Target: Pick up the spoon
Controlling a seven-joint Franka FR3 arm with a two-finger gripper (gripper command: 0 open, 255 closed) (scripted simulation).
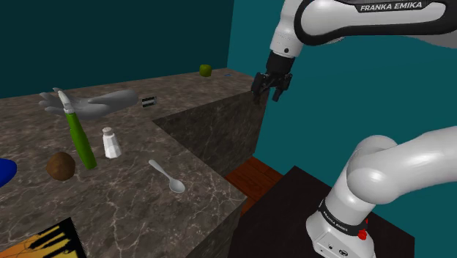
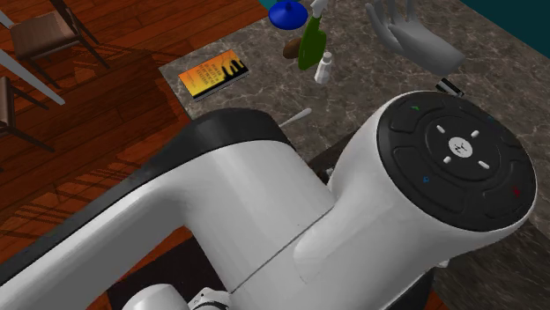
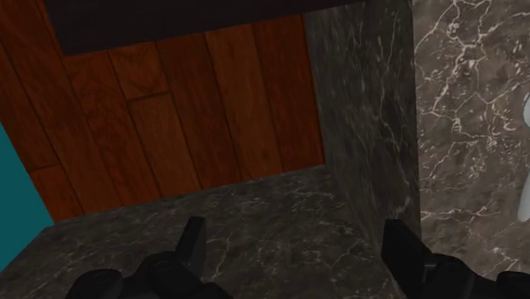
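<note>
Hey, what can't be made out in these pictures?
Shoulder view: the blue object and the book are cut off by the picture's edges. The green thing at the back is too small to name.
Second exterior view: the arm blocks much of the counter.
Wrist view: a pale shape is cut off by the edge and cannot be identified.

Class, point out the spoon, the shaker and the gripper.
Spoon (image 1: 165,176): shoulder view, middle of its handle.
Shaker (image 1: 110,144): shoulder view, its white body.
Gripper (image 1: 266,97): shoulder view, midway between its fingertips.
</note>
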